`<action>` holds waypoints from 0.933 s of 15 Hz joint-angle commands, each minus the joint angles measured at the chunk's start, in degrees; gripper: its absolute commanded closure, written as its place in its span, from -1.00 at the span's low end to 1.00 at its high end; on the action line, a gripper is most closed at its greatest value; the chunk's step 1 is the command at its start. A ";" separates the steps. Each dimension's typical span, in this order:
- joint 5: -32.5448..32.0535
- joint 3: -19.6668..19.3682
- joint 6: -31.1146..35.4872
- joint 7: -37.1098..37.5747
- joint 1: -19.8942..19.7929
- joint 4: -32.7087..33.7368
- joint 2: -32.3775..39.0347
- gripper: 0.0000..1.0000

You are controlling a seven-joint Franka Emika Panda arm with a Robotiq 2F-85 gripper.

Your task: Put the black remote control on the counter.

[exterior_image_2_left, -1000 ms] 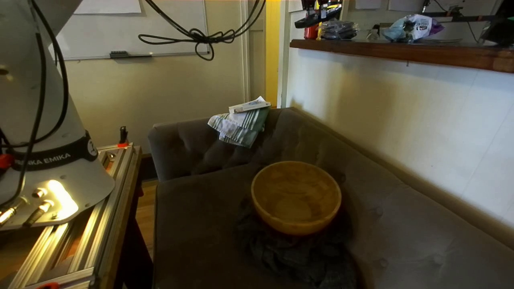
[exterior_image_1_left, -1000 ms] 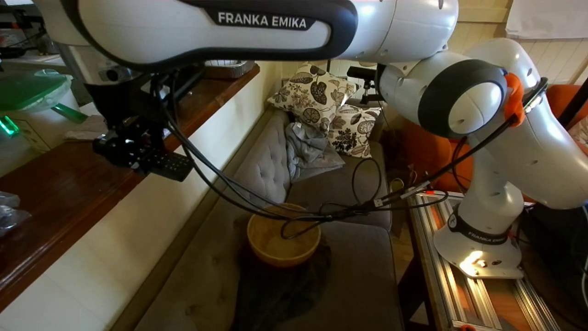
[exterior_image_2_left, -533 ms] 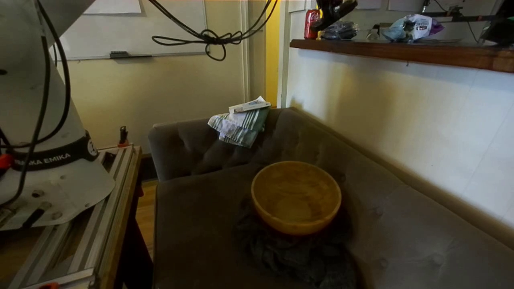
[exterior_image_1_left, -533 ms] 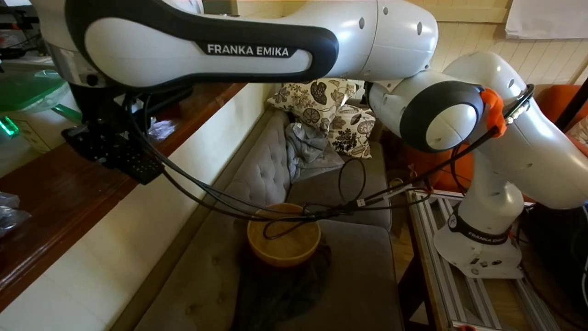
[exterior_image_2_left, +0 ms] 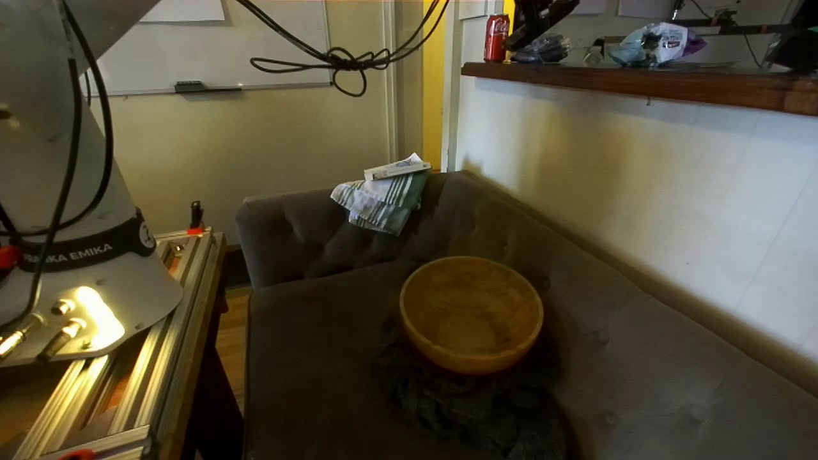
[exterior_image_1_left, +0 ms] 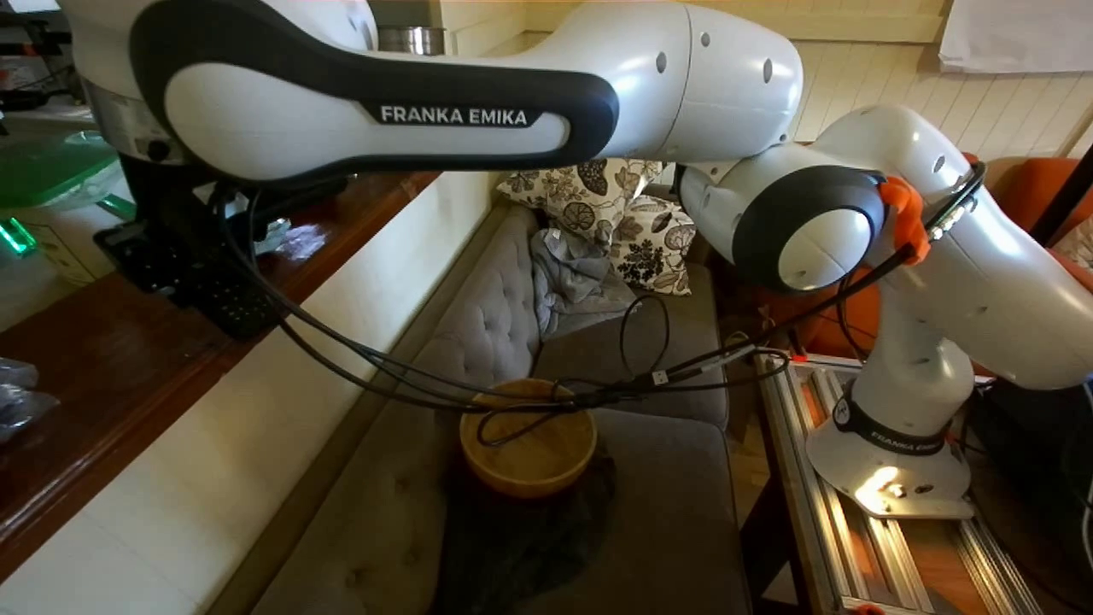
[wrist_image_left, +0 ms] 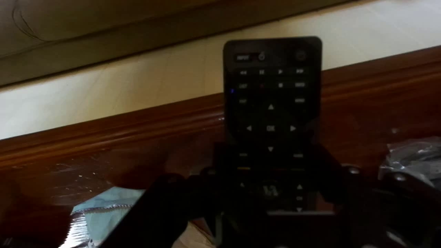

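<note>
One black remote control [wrist_image_left: 272, 113], round-cornered with pale symbols, is clamped widthwise in the pincer [wrist_image_left: 269, 156].

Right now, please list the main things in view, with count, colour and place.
Black remote control: one, black, in gripper.
Counter: one, reddish-brown, behind sofa.
Sofa: one, grey, lower than counter.
Bowl: one, tan, on sofa.
Patterned cushions: two, cream and brown, on sofa.
Striped cloth: one, white and green, over sofa's edge.
Can: one, red, on counter.
Shiny bag: one, blue and purple, on counter.
Arm: one, white and black, over sofa.
Gripper: one, black, on arm.
</note>
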 commanded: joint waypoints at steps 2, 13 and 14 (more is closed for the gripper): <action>-2.68 -2.02 10.18 -0.58 0.43 2.56 2.18 0.28; -6.87 -6.00 13.83 -12.28 0.24 -0.11 2.60 -0.22; -6.87 -6.00 13.83 -12.27 0.25 -0.13 2.65 0.28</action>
